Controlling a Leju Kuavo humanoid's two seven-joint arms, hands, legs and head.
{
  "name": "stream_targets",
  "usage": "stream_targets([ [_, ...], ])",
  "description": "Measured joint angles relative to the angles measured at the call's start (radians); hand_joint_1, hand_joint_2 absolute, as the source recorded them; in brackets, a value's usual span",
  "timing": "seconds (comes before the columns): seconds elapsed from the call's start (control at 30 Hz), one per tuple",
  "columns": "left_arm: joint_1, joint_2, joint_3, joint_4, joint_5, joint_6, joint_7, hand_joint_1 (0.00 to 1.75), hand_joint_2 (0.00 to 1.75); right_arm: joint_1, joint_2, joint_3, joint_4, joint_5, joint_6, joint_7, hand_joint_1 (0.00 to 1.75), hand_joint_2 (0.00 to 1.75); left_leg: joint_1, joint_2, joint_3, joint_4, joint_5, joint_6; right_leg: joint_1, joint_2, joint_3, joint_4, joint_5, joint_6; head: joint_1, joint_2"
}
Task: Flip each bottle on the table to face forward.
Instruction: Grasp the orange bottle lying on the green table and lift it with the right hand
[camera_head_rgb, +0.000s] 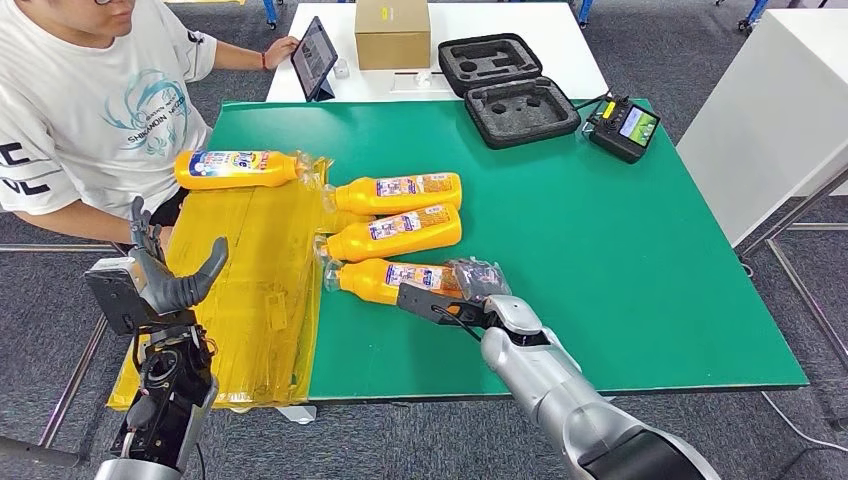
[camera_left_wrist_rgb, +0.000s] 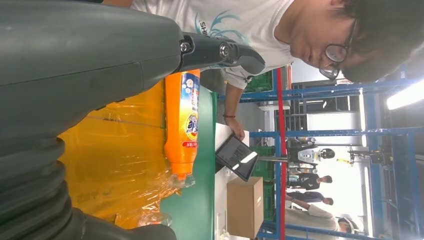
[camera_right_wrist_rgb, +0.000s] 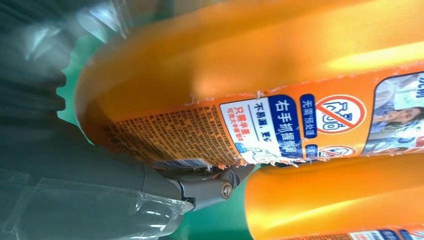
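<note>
Four orange bottles lie on their sides on the green table (camera_head_rgb: 620, 260). The far bottle (camera_head_rgb: 236, 168) rests on the yellow plastic sheet (camera_head_rgb: 255, 290) at the table's left side, close to the seated person (camera_head_rgb: 95, 110). The other three lie in a stack-like row just right of the sheet: upper bottle (camera_head_rgb: 398, 192), middle bottle (camera_head_rgb: 395, 233), nearest bottle (camera_head_rgb: 392, 279), caps all pointing toward the sheet.

Right hand (camera_head_rgb: 455, 295): at the base end of the nearest bottle, a finger laid along its far side. The right wrist view shows a finger (camera_right_wrist_rgb: 210, 187) pressed against the label edge (a firm grip or mere contact, cannot tell from these views).

Left hand (camera_head_rgb: 165, 270): raised at the table's left edge over the sheet, fingers spread, holding nothing; well apart from all bottles.

Background, far side: tablet (camera_head_rgb: 313, 57), cardboard box (camera_head_rgb: 392, 33), open foam-lined case (camera_head_rgb: 508, 78), handheld controller (camera_head_rgb: 625, 127).
</note>
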Motion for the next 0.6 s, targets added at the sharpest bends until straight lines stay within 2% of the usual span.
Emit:
stream_targets([
  [0.3, 0.0, 0.0, 0.0, 0.0, 0.004, -0.001, 0.0, 0.0, 1.75, 0.001, 0.003, 0.0, 0.0, -0.016, -0.001, -0.011, 1.75, 1.75, 0.0, 0.0, 0.0, 0.0, 0.0, 0.0, 0.0, 0.0, 0.0, 0.0, 0.0, 0.0, 0.0, 0.0],
  [0.33, 0.0, 0.0, 0.0, 0.0, 0.007, -0.001, 0.0, 0.0, 1.75, 0.003, 0.005, 0.0, 0.0, -0.034, -0.002, -0.028, 1.75, 1.75, 0.0, 0.0, -0.001, 0.0, 0.0, 0.0, 0.0, 0.0, 0.0, 0.0, 0.0, 0.0, 0.0, 0.0],
  [0.47, 0.004, 0.0, 0.0, 0.0, 0.027, -0.012, 0.0, 0.0, 1.75, 0.036, 0.013, 0.0, -0.018, -0.165, -0.008, -0.202, 1.75, 1.75, 0.0, -0.001, -0.002, 0.0, 0.0, 0.0, 0.0, 0.0, -0.001, 0.0, 0.0, 0.0, 0.0, 0.0],
  [0.6, 0.004, 0.0, 0.0, 0.001, 0.029, -0.014, 0.0, 0.0, 1.75, 0.044, 0.015, 0.0, -0.026, -0.178, -0.006, -0.218, 1.75, 1.75, 0.0, -0.001, -0.003, 0.0, 0.0, 0.0, 0.0, 0.0, -0.002, 0.0, 0.0, 0.0, 0.0, 0.0],
])
